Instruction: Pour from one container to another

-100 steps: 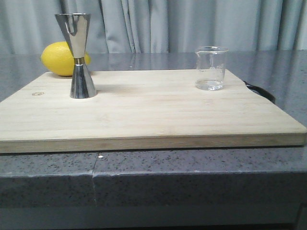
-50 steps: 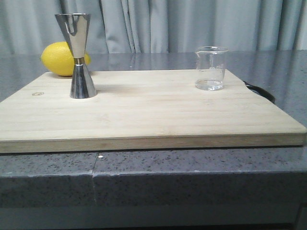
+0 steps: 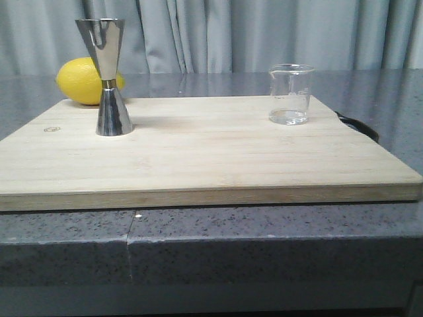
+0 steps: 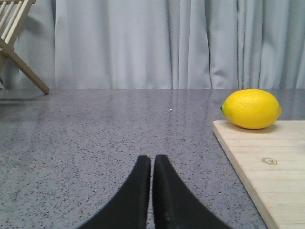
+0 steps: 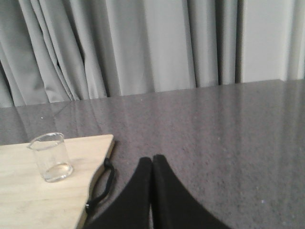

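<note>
1. The beaker [image 3: 291, 94] stands upright near the wooden board's [image 3: 198, 152] far right corner, well apart from the jigger [image 3: 108, 76] on its left.
2. Right gripper [image 5: 152, 162] pressed together, off the board beside the beaker.
3. Left gripper [image 4: 152, 162] likewise together, left of the board.

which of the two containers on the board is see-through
The small glass beaker on the board's right side. The other, the tall steel jigger at the left, is opaque, mirror-shiny and hourglass-shaped.

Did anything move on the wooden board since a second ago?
No, nothing visibly changed. The beaker, the jigger and the lemon all sit just where they were, and no arm has come into the front view.
</note>
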Controlling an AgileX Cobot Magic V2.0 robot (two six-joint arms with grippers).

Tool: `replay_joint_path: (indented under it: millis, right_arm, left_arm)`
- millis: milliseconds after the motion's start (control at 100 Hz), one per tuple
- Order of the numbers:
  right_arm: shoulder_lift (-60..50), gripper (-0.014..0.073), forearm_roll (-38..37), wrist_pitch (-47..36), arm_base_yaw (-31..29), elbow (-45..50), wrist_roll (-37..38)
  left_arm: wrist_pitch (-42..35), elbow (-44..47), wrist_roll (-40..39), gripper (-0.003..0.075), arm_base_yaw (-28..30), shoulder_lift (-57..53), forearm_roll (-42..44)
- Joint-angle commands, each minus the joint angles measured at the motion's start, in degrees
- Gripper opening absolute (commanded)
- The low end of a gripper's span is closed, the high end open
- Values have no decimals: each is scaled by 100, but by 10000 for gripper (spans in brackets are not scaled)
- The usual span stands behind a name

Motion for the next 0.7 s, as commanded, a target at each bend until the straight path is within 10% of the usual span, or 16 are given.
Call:
replay_joint_path:
  millis: [0, 690]
  right_arm:
    - [-209, -75, 314, -571, -258, 260, -115]
    - [-316, -75, 983, -1211, -406, 1449, -641]
  left_arm:
    - [-439, 204, -47, -19, 7, -140, 3]
    - [-439, 204, -47, -19, 7, -140, 3]
